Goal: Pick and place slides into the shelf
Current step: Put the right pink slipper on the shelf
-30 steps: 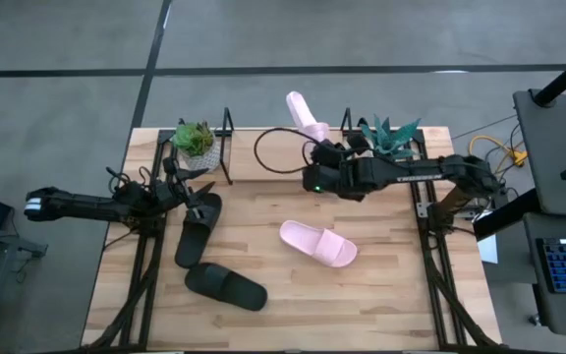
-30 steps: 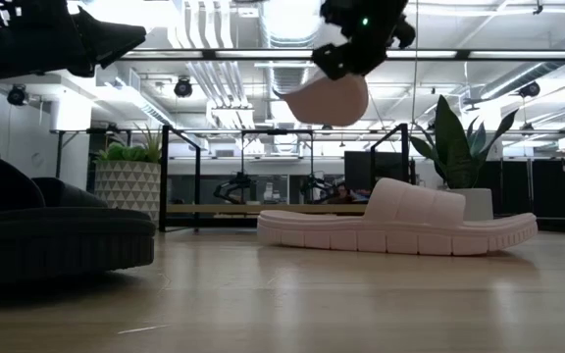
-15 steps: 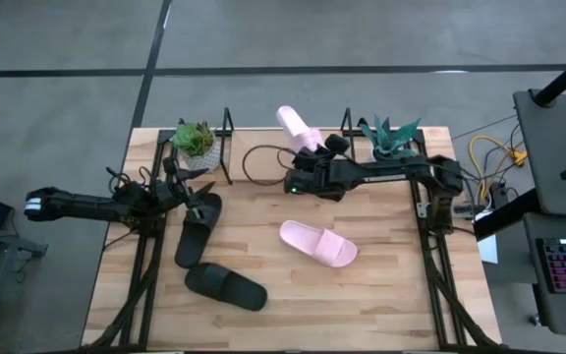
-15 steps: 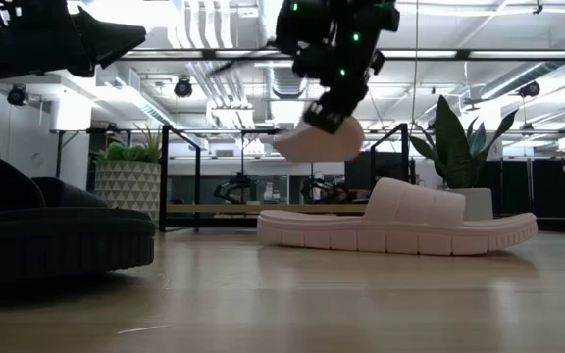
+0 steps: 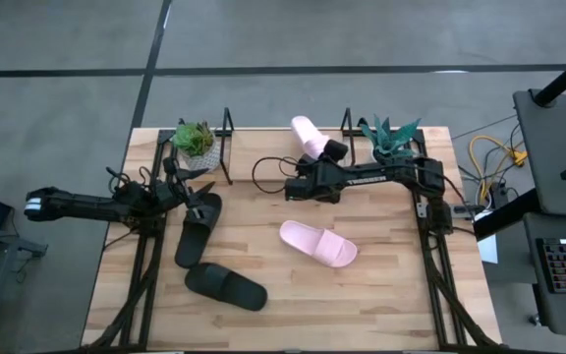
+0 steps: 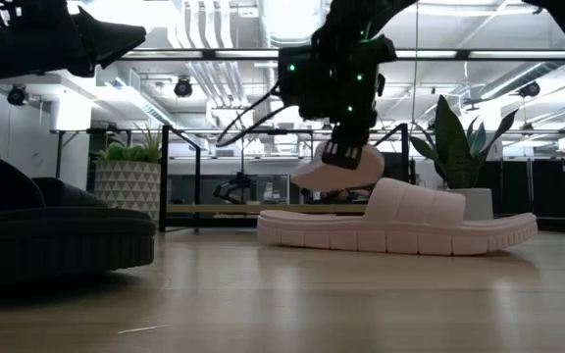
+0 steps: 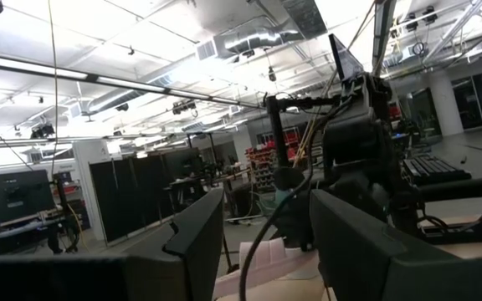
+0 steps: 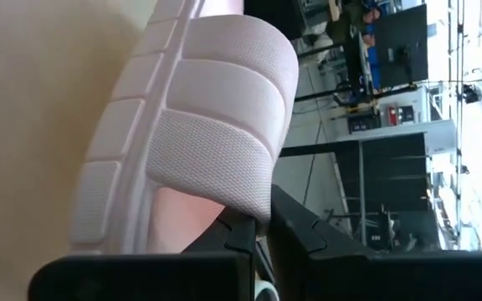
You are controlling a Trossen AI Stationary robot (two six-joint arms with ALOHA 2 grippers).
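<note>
Right gripper (image 5: 324, 153) clamps pink slide (image 5: 308, 135) by its strap at shelf (image 5: 228, 138), table's far edge.
Foam slide looks light and bendy; strap edge is best hold. Left gripper (image 5: 197, 202) fingers spread over black slide (image 5: 197, 229).

**Four slides and the shelf on the wooden table**

One pale pink slide (image 5: 307, 135) is held off the table at the back edge, between the two upright end frames of the shelf (image 5: 227, 146), its strap pinched by the right gripper (image 5: 328, 153); in the low view it hangs tilted above the table. The second pink slide (image 5: 318, 243) lies flat near the table's middle, sole down, angled. One black slide (image 5: 198, 228) lies near the left side, the other black slide (image 5: 225, 286) just beside it toward the front edge. The shelf is thin black rods along the back
</note>
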